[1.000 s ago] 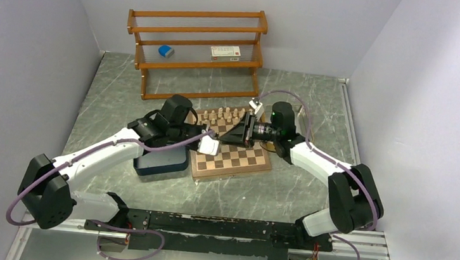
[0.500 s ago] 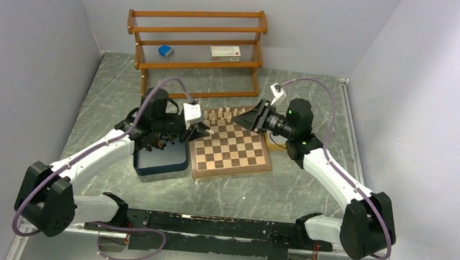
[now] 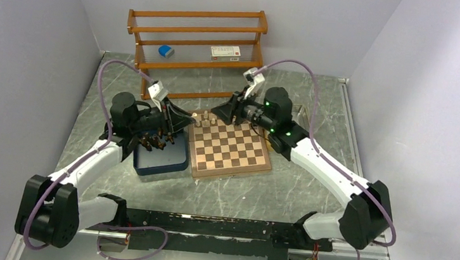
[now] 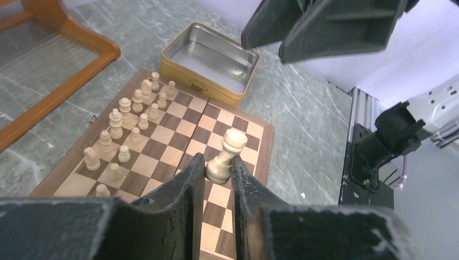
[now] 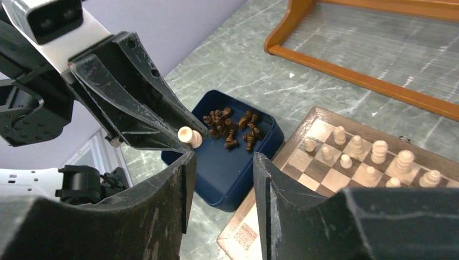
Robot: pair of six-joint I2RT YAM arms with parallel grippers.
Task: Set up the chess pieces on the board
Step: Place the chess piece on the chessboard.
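Observation:
The board (image 3: 232, 157) lies mid-table, with several cream chess pieces (image 3: 213, 121) in its far rows. My left gripper (image 3: 190, 121) hovers at the board's left edge, above the navy tray (image 3: 176, 163). It is shut on the base of a cream chess piece (image 4: 226, 157), which leans out past the fingertips (image 4: 196, 169). My right gripper (image 3: 214, 111) hangs over the board's far side, pointing at the left gripper. Its jaws stand open with nothing between them (image 5: 221, 158). In the right wrist view the held cream piece (image 5: 189, 136) shows just beyond them.
Several dark brown pieces (image 5: 233, 125) lie heaped in the navy tray (image 5: 227, 173). A yellow tin (image 4: 211, 60) stands open beside the board's far right corner. A wooden rack (image 3: 194, 50) runs along the back wall.
Both arms have drawn back from the middle of the board. The left went left toward the navy tray with the cream piece. The right moved to the far side and its jaws widened.

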